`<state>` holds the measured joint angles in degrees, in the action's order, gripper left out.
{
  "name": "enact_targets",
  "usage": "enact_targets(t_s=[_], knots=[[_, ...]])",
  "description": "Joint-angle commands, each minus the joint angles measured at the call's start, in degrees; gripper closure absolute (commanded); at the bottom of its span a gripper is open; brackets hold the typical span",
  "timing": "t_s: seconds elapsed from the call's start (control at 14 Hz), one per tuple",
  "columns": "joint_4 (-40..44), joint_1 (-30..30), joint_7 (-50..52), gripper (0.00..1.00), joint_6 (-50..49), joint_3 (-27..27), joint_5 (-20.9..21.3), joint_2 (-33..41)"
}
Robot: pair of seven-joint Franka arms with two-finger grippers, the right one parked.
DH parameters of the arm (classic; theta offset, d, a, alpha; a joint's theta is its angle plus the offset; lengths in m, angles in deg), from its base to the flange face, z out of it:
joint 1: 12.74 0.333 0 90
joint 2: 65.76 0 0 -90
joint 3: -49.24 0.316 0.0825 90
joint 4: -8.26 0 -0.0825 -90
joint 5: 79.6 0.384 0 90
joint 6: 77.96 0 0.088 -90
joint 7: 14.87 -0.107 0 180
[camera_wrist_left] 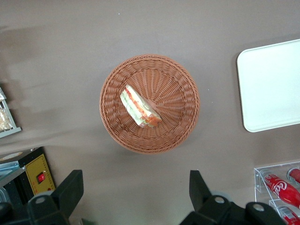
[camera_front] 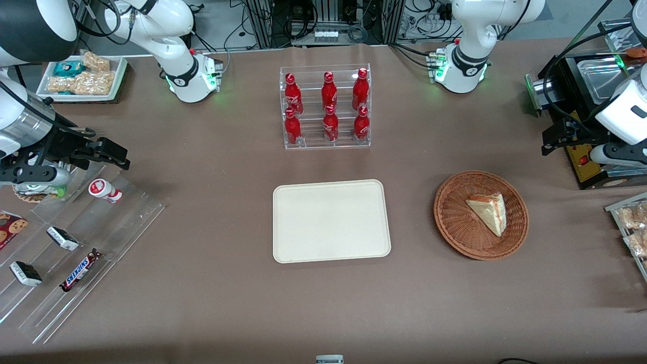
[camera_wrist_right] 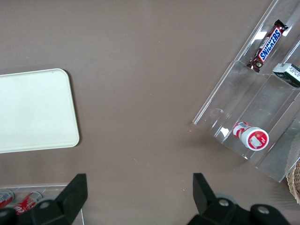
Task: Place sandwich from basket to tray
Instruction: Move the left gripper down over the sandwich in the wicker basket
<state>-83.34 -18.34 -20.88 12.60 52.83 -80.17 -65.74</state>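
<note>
Wicker, reddish-brown and round, the basket lies on the brown table with the sandwich resting inside it, a wrapped wedge showing red and green filling. High above the table, the left gripper has its fingers spread wide with nothing between them; the basket sits just ahead of the fingertips, well below them. Off to one side of the fingers lies the cream-beige tray, bare, near a clear rack of red cola bottles.
</note>
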Motion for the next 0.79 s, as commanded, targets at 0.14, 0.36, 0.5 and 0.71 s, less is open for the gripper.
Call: enact_targets(t_s=[0.14, 0.36, 0.5, 0.71], knots=[[3.1, 0.5, -0.3, 0.00, -3.1, -0.6, -0.2, -1.7], [2.7, 0.4, -0.3, 0.00, -3.5, -0.7, -0.2, -1.6], [1.7, 0.4, -0.2, 0.00, -3.9, -0.7, 0.0, -1.9], [-5.7, 0.4, 0.3, 0.00, 0.6, -0.7, 0.0, -1.9]])
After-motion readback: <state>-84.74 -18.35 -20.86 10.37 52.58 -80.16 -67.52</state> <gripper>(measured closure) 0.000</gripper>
